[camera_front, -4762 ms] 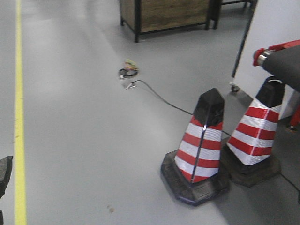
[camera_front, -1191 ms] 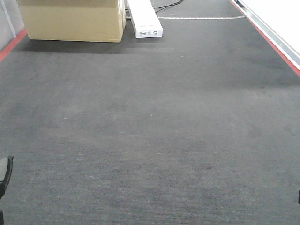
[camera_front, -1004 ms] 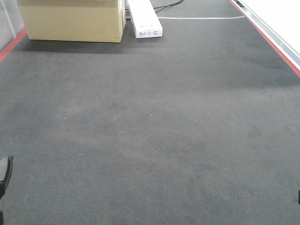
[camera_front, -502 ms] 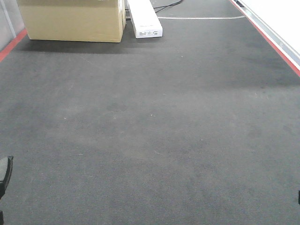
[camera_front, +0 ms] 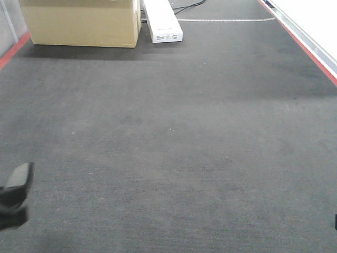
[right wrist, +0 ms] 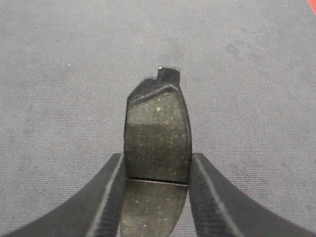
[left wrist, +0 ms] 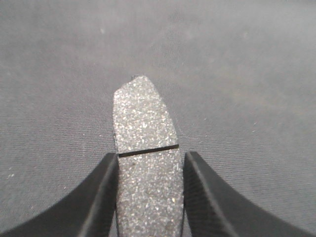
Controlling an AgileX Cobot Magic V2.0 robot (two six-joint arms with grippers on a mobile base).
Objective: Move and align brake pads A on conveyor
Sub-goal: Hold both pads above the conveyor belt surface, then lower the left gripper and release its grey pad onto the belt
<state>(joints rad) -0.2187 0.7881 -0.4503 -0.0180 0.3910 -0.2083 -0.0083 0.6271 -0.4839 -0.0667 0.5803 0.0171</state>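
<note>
The left gripper (left wrist: 150,163) is clamped on a grey pad (left wrist: 143,118), its two black, curved fingers pressing the long sides. The pad is a flat oblong with a blunt, angled tip, a gritty surface full of bright specks, and a thin dark groove straight across it at the fingertips. It is held over the belt (left wrist: 247,74).

The right gripper (right wrist: 158,165) is likewise closed on a dark pad (right wrist: 158,123). This one looks duller and olive-brown, with sparse pale flecks, a groove low down between the fingers, and a small square metal tab jutting past its far end.

From the front, the belt is wide, charcoal and felt-like. A red strip (camera_front: 11,51) runs along its edge. At the far end stand a cardboard box (camera_front: 79,23) and a long white box (camera_front: 163,21).
</note>
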